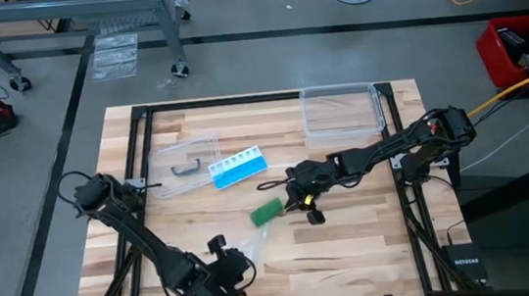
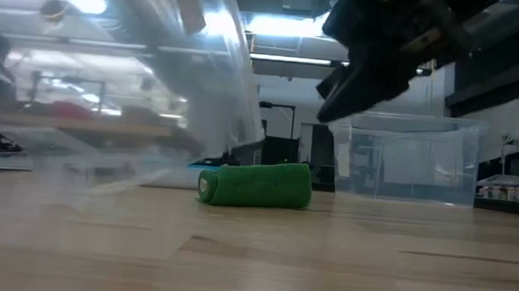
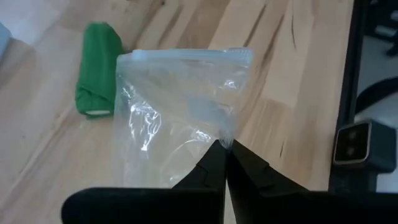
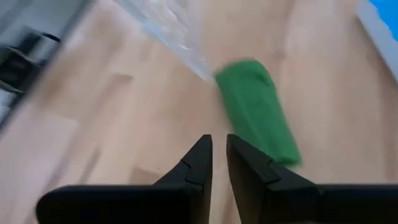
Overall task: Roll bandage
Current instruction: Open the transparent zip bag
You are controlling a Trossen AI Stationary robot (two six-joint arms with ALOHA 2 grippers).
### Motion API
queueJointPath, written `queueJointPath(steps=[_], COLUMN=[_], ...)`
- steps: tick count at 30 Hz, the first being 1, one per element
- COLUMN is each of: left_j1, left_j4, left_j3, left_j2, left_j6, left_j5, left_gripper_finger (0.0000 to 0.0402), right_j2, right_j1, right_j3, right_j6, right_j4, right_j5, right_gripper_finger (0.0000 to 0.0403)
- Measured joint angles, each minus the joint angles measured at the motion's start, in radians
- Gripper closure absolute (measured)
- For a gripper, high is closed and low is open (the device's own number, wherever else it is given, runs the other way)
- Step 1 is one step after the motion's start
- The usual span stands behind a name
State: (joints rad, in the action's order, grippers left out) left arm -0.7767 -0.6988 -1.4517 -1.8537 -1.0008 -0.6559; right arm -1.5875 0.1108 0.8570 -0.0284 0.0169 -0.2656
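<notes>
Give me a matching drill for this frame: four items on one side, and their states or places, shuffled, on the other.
Items:
1. bandage
2. small clear plastic bag
3. clear plastic box
4. pill organizer

States:
A. pinched at its edge by the shut left gripper
B. rolled up, lying on the table
C. blue and white, beside a clear tray
D. at the table's far edge

Pairs: 1-B, 2-A, 3-D, 4-C

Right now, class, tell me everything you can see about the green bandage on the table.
The bandage is solid green soft fabric, already wound into a short, squat roll lying on its side on the wooden table, its spiral end visible in the low view. Nothing grips it. A clear plastic bag hangs from the left gripper near it, and a pill organizer sits further back.
</notes>
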Motion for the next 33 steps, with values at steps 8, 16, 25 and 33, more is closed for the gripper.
queueJointPath(steps=[8,16,25,33], left_j1=[-0.043,-0.093,-0.173,-0.222], left_j4=[0.004,0.021,0.122,0.208], left_j3=[0.000,0.000,-0.001,-0.001], left_j2=[0.004,0.004,0.004,0.004], left_j6=[-0.059,-0.072,-0.014,0.030], left_j5=[-0.052,-0.130,-0.364,-0.460], left_gripper_finger=[0.0401,0.0401,0.0401,0.0401], right_j2=[0.000,0.000,0.000,0.000], right_j1=[0.001,0.016,0.097,0.107], right_j3=[0.000,0.000,0.000,0.000], right_j6=[-0.006,-0.003,-0.007,0.001], right_j4=[-0.113,-0.152,-0.294,-0.371], right_j5=[-0.121,-0.157,-0.080,0.045], right_gripper_finger=[0.0349,0.0349,0.0349,0.0349])
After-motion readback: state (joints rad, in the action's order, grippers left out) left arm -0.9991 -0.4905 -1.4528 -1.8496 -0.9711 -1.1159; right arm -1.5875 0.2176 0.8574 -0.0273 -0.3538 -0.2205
